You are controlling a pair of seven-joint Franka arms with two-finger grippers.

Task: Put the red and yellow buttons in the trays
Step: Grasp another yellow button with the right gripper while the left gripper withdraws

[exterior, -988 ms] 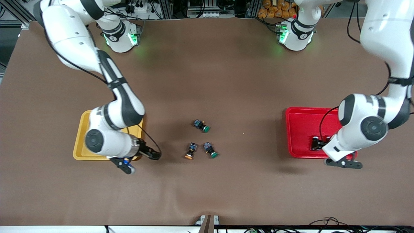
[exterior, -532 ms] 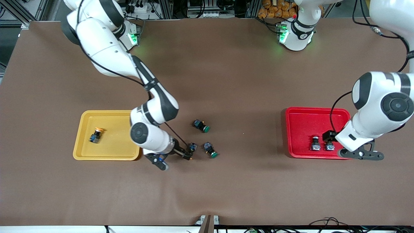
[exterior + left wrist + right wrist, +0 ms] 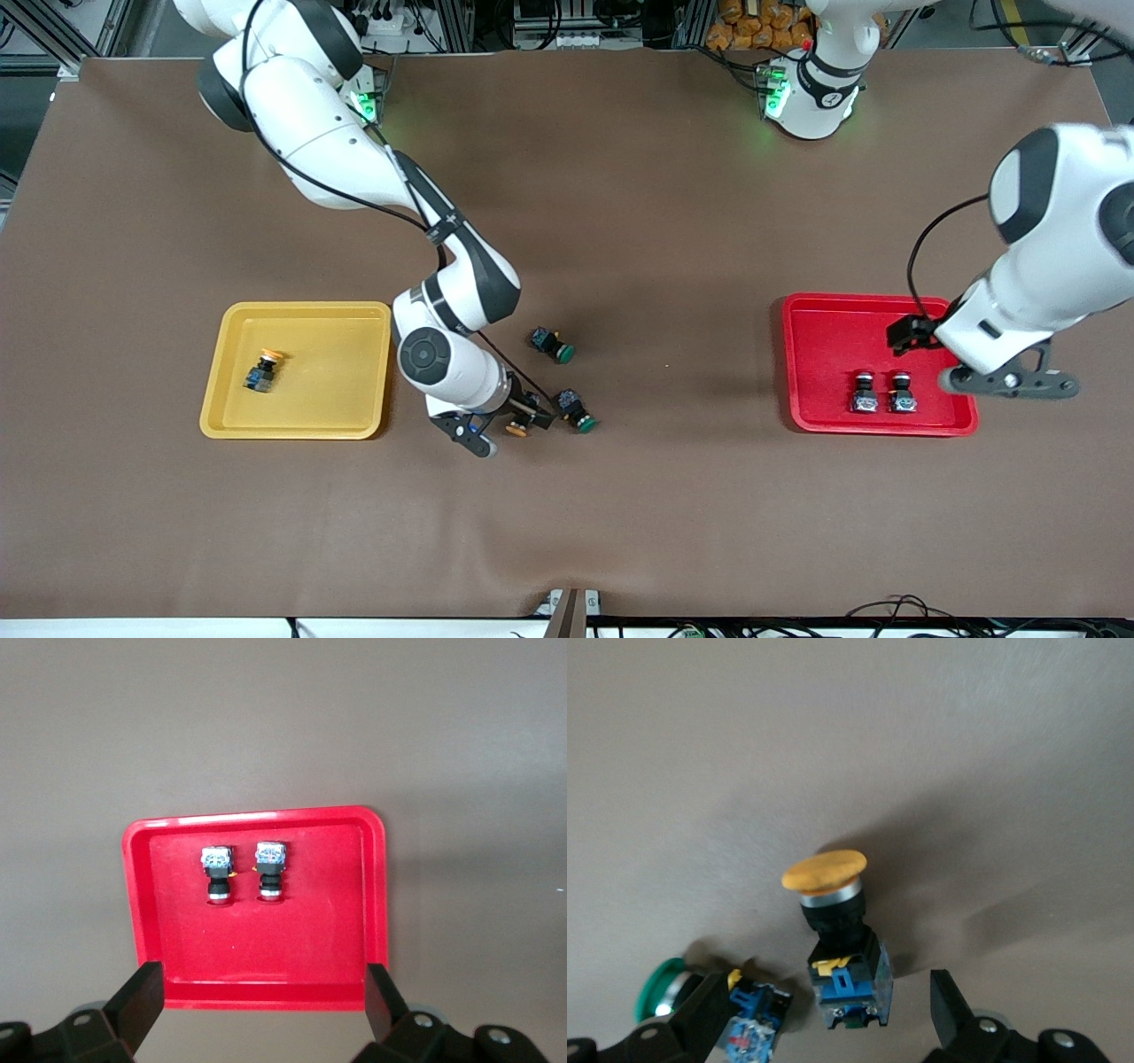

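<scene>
Right wrist view is showing the right gripper (image 3: 824,1014), jaws spread and empty, straddling the last yellow button (image 3: 837,939) lying on the table (image 3: 620,221); a green button (image 3: 709,1014) is crowding one finger and risks being nudged or pinched. Left gripper (image 3: 261,1001), jaws released, is hanging over the red tray (image 3: 376,895) holding two red buttons (image 3: 244,870); yellow tray (image 3: 301,425) is holding one.
</scene>
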